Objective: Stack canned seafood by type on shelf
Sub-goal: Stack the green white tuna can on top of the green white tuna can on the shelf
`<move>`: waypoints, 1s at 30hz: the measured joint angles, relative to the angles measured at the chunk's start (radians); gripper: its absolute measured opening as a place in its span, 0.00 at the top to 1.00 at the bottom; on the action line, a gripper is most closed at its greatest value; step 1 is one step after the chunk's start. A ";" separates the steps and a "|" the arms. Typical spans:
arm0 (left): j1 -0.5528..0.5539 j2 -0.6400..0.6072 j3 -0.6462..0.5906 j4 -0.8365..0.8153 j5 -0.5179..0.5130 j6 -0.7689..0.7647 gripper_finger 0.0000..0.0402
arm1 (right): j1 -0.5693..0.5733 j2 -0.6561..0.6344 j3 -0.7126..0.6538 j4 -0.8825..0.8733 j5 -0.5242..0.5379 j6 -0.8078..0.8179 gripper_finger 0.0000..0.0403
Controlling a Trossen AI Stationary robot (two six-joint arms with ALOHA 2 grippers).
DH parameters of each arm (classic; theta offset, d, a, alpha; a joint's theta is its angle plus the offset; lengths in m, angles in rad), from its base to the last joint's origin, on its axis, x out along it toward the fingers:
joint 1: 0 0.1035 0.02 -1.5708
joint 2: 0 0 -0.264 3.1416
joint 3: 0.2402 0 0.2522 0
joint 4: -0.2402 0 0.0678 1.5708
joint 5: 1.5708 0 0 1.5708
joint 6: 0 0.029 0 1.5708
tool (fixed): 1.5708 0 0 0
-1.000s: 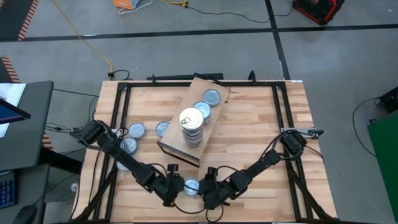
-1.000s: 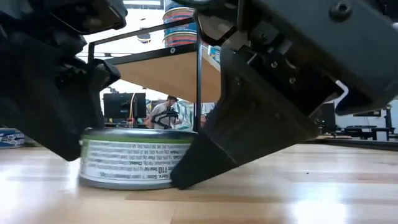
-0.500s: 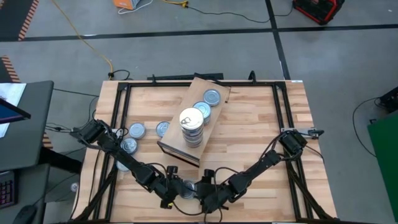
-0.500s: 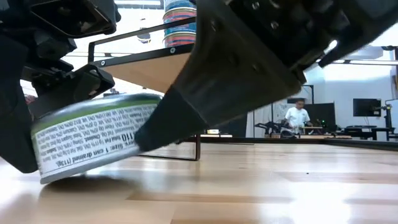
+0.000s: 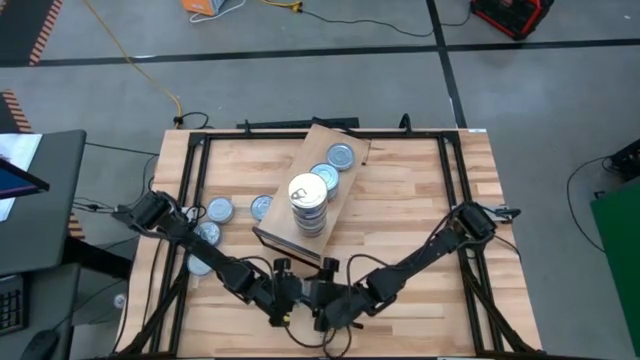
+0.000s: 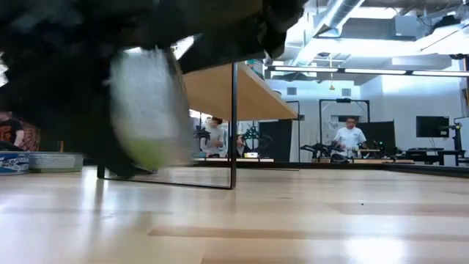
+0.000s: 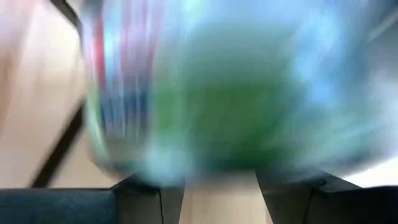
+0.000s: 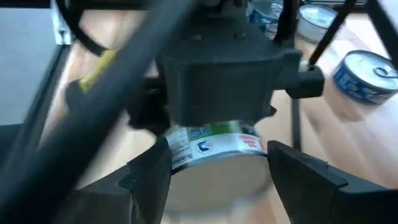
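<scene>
The table (image 5: 400,200) carries the shelf (image 5: 352,175); a tall stack (image 5: 308,205) is seen on it. Near the shelf's front edge, a green-label can (image 8: 214,144) is clamped between the right gripper jaws. The left gripper jaws are apart. The can probably needs stacking next.

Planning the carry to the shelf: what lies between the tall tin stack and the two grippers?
In the high view, just the shelf's dark front edge, then a strip of bare tabletop, separate the tin stack from the left gripper and right gripper.
</scene>
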 joint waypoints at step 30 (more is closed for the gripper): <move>-0.035 -0.090 -0.001 0.042 0.067 0.013 0.57 | 0.136 -0.153 -0.036 -0.572 0.036 0.492 0.30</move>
